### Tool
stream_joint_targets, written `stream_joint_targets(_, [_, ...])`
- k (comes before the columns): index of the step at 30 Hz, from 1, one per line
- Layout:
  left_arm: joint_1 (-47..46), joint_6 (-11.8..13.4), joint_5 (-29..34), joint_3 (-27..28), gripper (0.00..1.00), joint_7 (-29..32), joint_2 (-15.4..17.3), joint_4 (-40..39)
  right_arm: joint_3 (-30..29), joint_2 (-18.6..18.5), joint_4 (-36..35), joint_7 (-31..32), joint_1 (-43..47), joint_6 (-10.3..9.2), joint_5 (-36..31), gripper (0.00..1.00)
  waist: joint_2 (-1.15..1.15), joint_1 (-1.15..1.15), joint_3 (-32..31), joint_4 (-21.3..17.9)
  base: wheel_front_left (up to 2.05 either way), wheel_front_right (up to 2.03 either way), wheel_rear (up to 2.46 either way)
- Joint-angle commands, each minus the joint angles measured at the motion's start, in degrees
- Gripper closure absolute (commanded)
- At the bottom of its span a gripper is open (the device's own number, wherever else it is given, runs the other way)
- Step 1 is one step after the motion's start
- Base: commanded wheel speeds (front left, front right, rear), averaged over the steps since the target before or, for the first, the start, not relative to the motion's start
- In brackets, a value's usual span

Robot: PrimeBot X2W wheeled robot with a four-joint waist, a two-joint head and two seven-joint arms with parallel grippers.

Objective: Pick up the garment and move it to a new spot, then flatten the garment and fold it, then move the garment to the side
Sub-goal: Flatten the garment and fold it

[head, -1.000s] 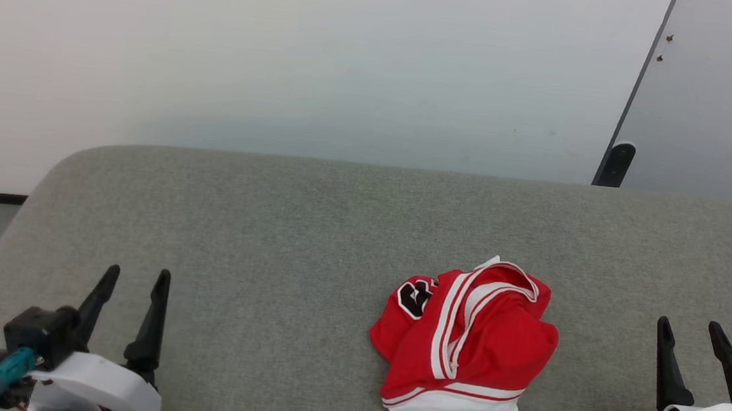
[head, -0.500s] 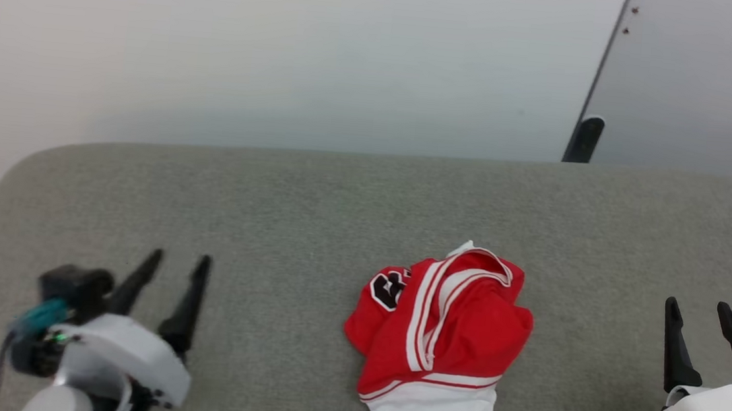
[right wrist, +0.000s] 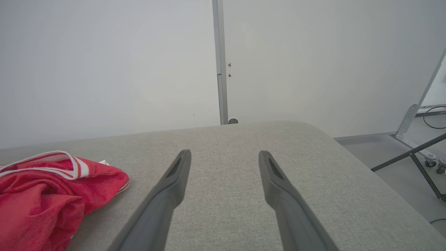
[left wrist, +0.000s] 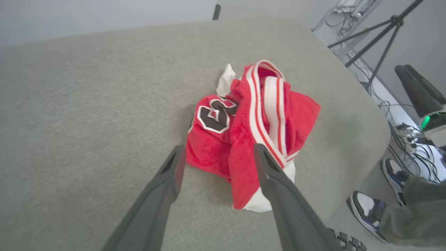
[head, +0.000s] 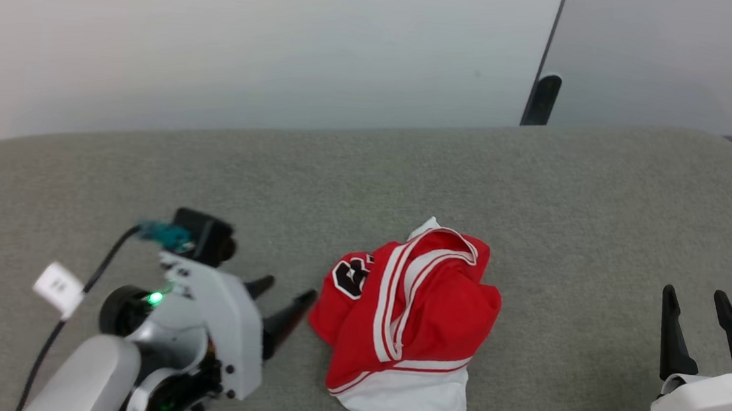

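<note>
The garment [head: 405,328] lies crumpled on the grey tabletop [head: 539,194], a little right of centre in the head view, its white end toward the near edge, so the heap's longer run goes near-to-far; the left end effector [head: 286,290] is turned in toward it, fingers spread wide and holding nothing, tips just beside the heap's left flank below the black numeral [head: 351,278], seemingly apart from the cloth; the left wrist view puts that red flank straight ahead between the fingers; the right end effector [head: 695,295], likewise wide open and empty, stands well apart on the garment's right, pointing at bare tabletop; the left arm is nearer, and a grasp likely calls for a short reach forward and down across the heap's shorter width.
</note>
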Motion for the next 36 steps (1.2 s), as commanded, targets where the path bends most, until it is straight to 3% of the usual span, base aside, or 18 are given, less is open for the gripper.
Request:
stream_joint_targets(1, [-1.1, 0.45, -0.6, -0.57, 0.0, 1.95, -0.17, -0.66, 0.1, 0.21, 0.32, -0.33, -0.52, 0.0, 0.46, 0.0, 0.0, 0.0, 0.9, -0.81, 0.0, 0.0, 0.0])
stream_joint_targets(13, [-5.9, 4.78, -2.77, -7.29, 0.0, 19.46, -1.02, -2.12, 1.81, 0.84, 2.96, -1.8, -2.84, 0.0, 0.66, 0.0, 0.0, 0.0, 2.2, -2.57, 0.0, 0.0, 0.0])
stream_joint_targets(30, [-7.71, 4.19, -3.32, -9.81, 0.01, 20.86, -3.36, 5.43, 3.56, 1.84, 5.31, -3.55, -5.77, 0.0, 1.95, 0.0, 0.0, 0.0, 6.78, -6.06, 0.0, 0.0, 0.0])
stream_joint_targets(31, [-7.98, 4.09, -2.98, -9.92, 0.38, 20.84, -3.19, 6.06, 3.63, 1.89, 5.49, -3.64, -5.86, 0.0, 2.02, 0.0, 0.0, 0.0, 6.99, -6.17, 0.0, 0.0, 0.0])
stream_joint_targets(33, [-8.42, 3.87, -3.18, -9.63, 0.87, 20.18, -3.51, 7.14, 3.66, 1.96, 5.85, -3.7, -6.26, 0.0, 2.13, 0.0, 0.0, 0.0, 7.34, -6.27, 0.0, 0.0, 0.0])
stream_joint_targets(34, [-8.6, 4.0, -3.59, -9.24, 1.0, 19.82, -3.82, 7.78, 3.68, 2.02, 5.95, -3.84, -6.47, 0.0, 2.07, 0.0, 0.0, 0.0, 7.45, -6.31, 0.0, 0.0, 0.0])
stream_joint_targets(36, [-9.38, 3.24, -3.39, -9.07, 1.0, 19.4, -3.34, 8.63, 3.68, 2.11, 6.19, -4.05, -6.63, 0.0, 2.08, 0.0, 0.0, 0.0, 7.59, -6.36, 0.0, 0.0, 0.0])
